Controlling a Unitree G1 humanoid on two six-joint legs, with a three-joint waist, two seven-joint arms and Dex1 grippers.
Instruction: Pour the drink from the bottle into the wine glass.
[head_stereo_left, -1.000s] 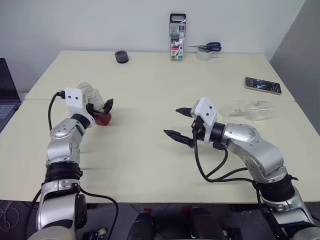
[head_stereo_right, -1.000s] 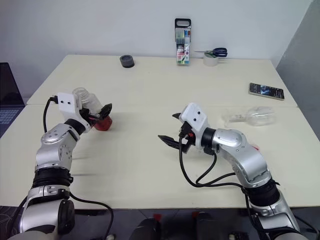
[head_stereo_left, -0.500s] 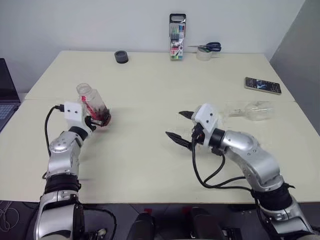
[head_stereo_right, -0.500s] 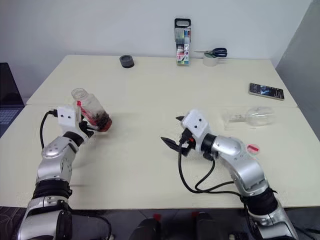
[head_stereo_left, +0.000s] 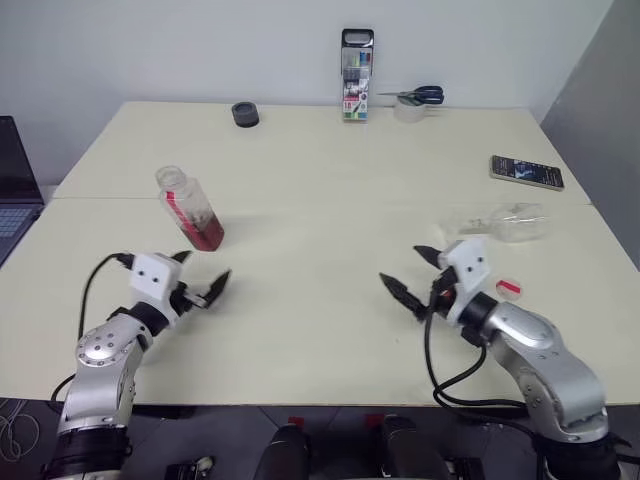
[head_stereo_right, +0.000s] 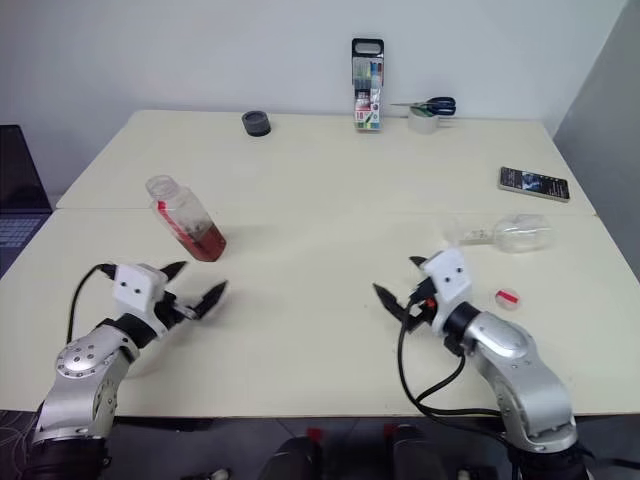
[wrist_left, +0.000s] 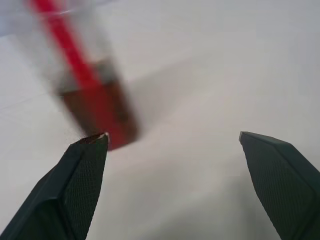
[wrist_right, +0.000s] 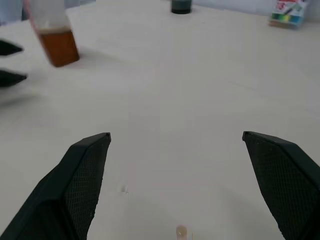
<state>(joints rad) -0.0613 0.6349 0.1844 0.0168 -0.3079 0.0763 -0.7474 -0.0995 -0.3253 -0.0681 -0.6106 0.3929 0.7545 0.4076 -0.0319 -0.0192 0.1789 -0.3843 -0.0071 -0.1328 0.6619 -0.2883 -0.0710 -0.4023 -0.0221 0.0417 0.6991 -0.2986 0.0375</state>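
The bottle (head_stereo_left: 190, 208) stands uncapped on the bench (head_stereo_left: 320, 300), just ahead of the left pincer (head_stereo_left: 195, 282), which gapes wide and empty. The glass (head_stereo_left: 500, 222) lies on its side beyond the right pincer (head_stereo_left: 412, 275), also wide and empty, stem toward it.

Two silver arms with black joints and white wrist boxes

Each arm was made of rounded, brushed-silver shells linked by black ribbed collars. A white box with two small dark holes sat at each wrist, a black cable looping back from it along the arm. The left claw (head_stereo_left: 200, 284) and the right claw (head_stereo_left: 413, 275) each ended in two pointed black fingers with finely textured pads.
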